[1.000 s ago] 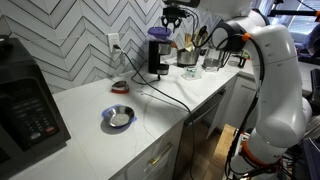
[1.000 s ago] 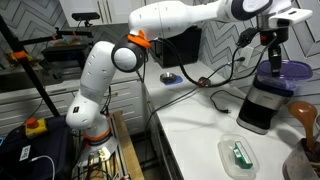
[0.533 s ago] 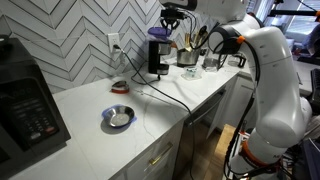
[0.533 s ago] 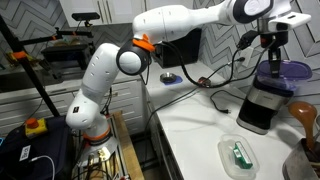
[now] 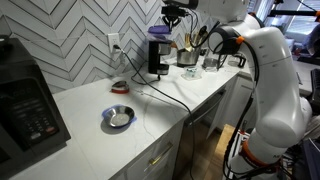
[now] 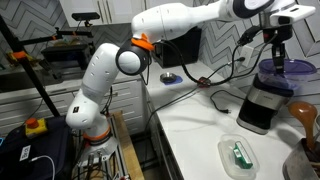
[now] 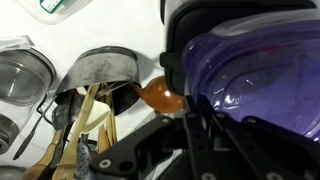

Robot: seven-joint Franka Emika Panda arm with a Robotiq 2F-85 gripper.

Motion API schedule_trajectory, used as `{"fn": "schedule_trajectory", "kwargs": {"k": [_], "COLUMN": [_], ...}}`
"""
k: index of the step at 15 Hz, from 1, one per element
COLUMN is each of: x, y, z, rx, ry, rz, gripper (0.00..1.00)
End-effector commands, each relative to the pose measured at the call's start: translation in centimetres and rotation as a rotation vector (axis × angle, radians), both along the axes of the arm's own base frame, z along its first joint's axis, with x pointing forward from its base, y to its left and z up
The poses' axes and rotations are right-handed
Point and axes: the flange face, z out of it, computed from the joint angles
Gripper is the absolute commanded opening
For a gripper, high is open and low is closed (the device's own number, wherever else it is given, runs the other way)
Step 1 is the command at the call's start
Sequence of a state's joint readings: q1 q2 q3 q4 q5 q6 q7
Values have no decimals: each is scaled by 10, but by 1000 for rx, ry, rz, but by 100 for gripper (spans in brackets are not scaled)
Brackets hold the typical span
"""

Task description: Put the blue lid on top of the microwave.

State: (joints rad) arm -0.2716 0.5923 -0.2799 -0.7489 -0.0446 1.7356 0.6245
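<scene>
Change over the last second. In an exterior view the gripper (image 6: pixel 277 61) stands slightly further along over the blue lid (image 6: pixel 291 72) than before, nearer its middle. The arm's elbow joint (image 6: pixel 131 59) has swung a little toward the counter (image 6: pixel 195 125); most of this shift falls in the first half-second, with very little after.

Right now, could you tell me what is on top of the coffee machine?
The blue lid sits on the coffee machine, with the gripper right over it, jaws pointing down. The lid hides the machine's top, but the machine's body beneath it shows.
</scene>
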Motion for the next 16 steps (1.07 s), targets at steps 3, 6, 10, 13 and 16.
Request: {"fn": "schedule_trajectory", "kwargs": {"k": [3,6,10,13,16], "x": [-30,-45,-70,-93,-117], "y": [2,27,54,63,71], "z": [43,66,64,51,39], "rx": [50,38,54,105,150], "ry": [-46,-9,98,181,226], "rz": [69,251,433,482,443], "gripper": [2,2,2,2,2]}}
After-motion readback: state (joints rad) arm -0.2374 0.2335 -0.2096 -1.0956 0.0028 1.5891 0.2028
